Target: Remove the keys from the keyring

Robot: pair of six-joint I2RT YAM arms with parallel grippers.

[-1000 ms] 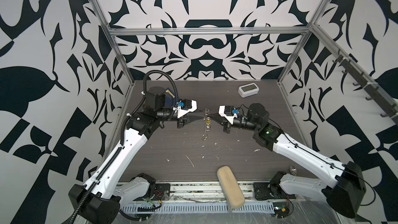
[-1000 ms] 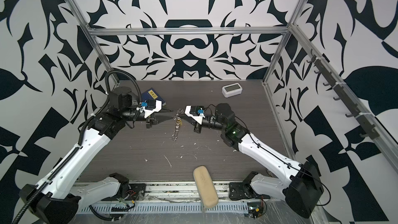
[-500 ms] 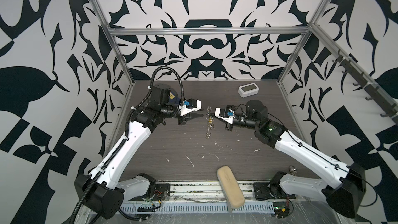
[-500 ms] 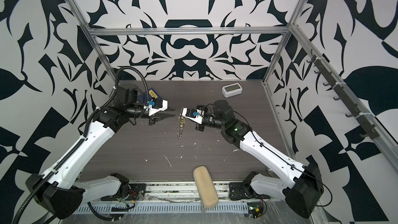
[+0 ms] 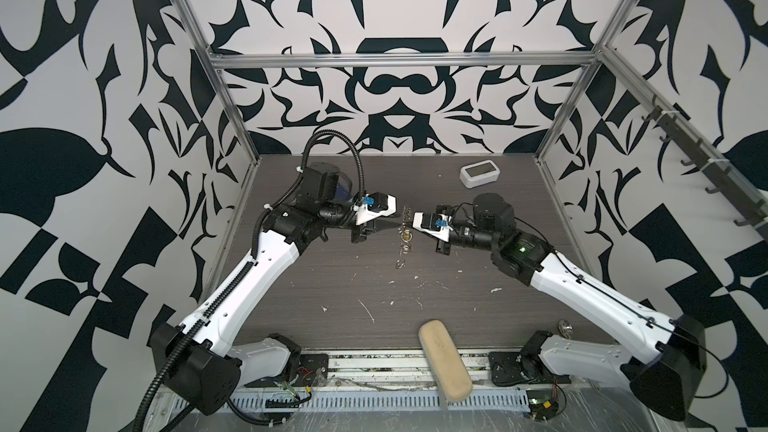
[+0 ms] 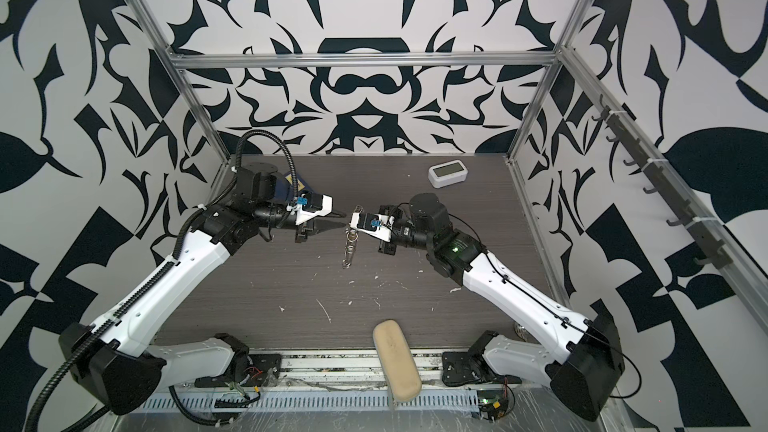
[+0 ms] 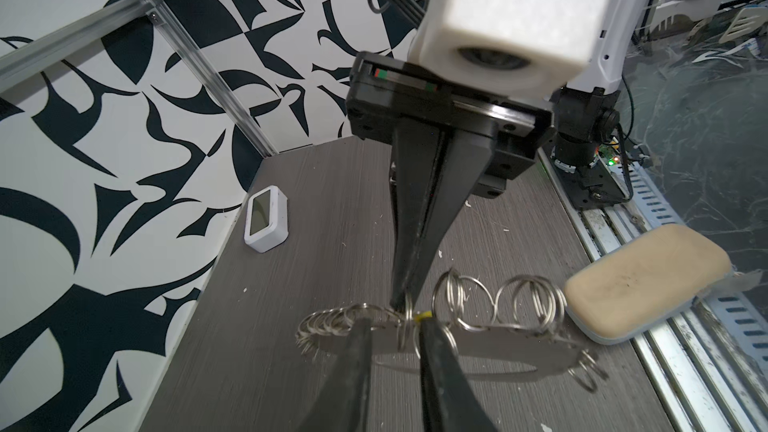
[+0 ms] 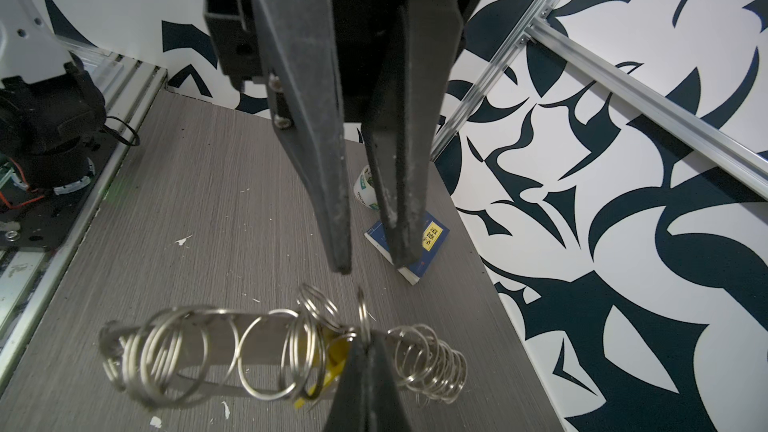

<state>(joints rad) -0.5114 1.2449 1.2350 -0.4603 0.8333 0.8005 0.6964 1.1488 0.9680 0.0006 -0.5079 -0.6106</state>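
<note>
The keyring (image 5: 404, 238) (image 6: 351, 243) is a string of thin silver wire rings hanging over the middle of the table. My right gripper (image 8: 363, 340) (image 5: 409, 224) is shut on one ring near the top of the string. A small brass-yellow key (image 8: 336, 352) (image 7: 424, 317) hangs just beside that grip. My left gripper (image 7: 395, 324) (image 5: 398, 224) faces the right one tip to tip. Its jaws stand a little apart, either side of a ring (image 7: 405, 326), with gaps showing. The other keys cannot be made out among the rings.
A white clock (image 5: 480, 172) stands at the back right. A beige case (image 5: 444, 361) lies across the table's front edge. Behind the left arm lie a blue book (image 8: 409, 249) and a small white cup (image 8: 365, 191). White flecks litter the dark table (image 5: 415, 305).
The left gripper has come in to the keyring and its jaws have narrowed around a ring. The right gripper has stayed in about the same place, still shut.
</note>
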